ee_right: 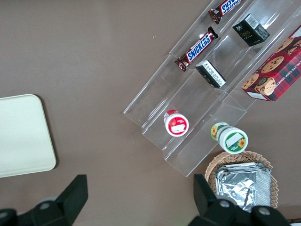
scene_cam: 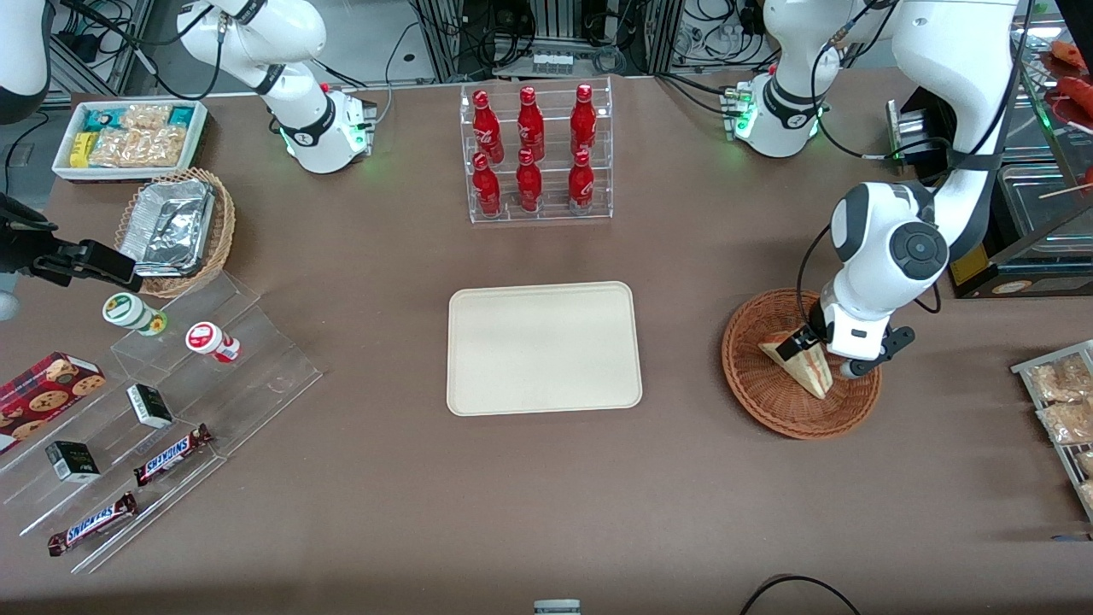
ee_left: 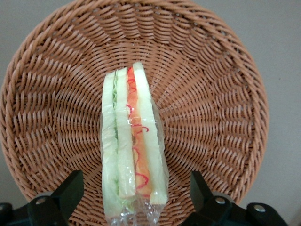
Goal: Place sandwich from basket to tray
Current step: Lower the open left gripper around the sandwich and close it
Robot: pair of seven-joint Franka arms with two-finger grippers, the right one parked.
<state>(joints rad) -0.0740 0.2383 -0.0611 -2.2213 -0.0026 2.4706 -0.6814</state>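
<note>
The gripper (scene_cam: 811,352) sits low over the basket (scene_cam: 760,389), toward the working arm's end of the table. Jaws are spread wide, one finger (ee_left: 66,193) on each flank of the sandwich (ee_left: 131,146), and neither pad touches the wrap; visible wicker shows in the gap on both sides. The sandwich stands on edge in the basket's middle, filling edge up toward the wrist camera: green layer beside one finger, red-orange layer nearer the other finger (ee_left: 200,188). Its long axis runs between the jaws, so the fingers face the flat bread sides. Clear wrap bunches at the end closest to the gripper. In the front view the sandwich (scene_cam: 803,366) points its narrow tip toward the front camera and reaches close to the basket rim there. The basket wall is low all around, and the woven floor is bare on either side of the wedge. Open brown table (scene_cam: 683,478) lies between the basket and the tray (scene_cam: 544,348), with nothing standing in that strip. The tray's surface is bare, its raised rim is low, and its corners are rounded. A rack of red bottles (scene_cam: 536,152) stands farther from the front camera than the tray, well apart from its rim. A wire rack of snack bags (scene_cam: 1059,401) sits near the table edge, apart from the basket.
</note>
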